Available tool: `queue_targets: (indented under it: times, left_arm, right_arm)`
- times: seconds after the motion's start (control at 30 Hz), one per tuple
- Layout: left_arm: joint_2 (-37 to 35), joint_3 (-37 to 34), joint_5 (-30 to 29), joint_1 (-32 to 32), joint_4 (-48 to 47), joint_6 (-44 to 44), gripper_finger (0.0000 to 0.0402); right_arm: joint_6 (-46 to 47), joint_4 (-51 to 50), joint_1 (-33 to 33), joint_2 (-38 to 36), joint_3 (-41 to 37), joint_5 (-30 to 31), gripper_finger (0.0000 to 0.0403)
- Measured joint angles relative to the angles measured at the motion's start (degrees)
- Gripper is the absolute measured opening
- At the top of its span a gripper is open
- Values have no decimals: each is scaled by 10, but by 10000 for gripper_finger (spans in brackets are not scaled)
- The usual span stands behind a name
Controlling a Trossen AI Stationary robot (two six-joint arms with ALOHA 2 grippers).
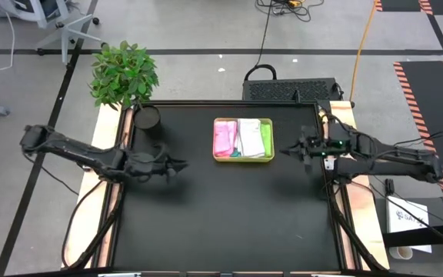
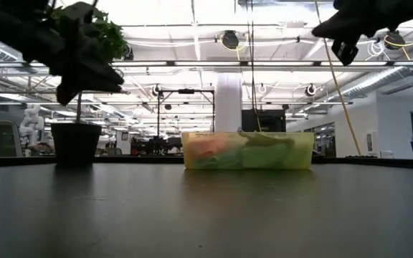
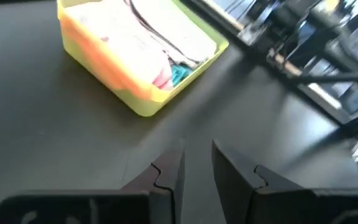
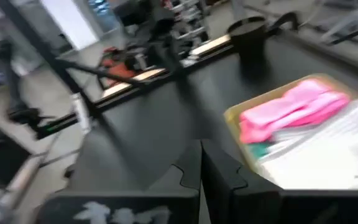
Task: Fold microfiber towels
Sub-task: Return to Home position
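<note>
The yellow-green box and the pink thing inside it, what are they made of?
The box looks like hard plastic, smooth and a bit see-through: in the low view, colours show through its wall. The pink thing looks like soft, fuzzy cloth, probably a towel: it lies folded in plump layers.

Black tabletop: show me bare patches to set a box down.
Largest bare stretch: the black tabletop from the grippers' line to the edge opposite the yellow-green plastic tray. Smaller gaps flank that tray, toward the left gripper and the right gripper. Crowded: the corner holding the dark pot and green plant.
</note>
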Motion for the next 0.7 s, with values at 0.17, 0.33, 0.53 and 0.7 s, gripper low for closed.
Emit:
queue_targets:
  times: [0.17, 0.33, 0.53, 0.7]
  left_arm:
    - [-82, -53, -26, -11, 10, -12, 81]
    - [-138, -62, -41, -10, -7, 5, 81]
    - [-161, -62, -44, -10, -63, -21, 81]
    - [-158, -62, -44, -9, -68, -27, 81]
  right_arm:
    - [38, 0, 64, -66, -24, 52, 0]
    - [58, -3, 138, -150, -71, 152, 0]
    - [90, 45, 202, -228, -165, 214, 0]
    - [66, 205, 224, -263, -270, 227, 0]
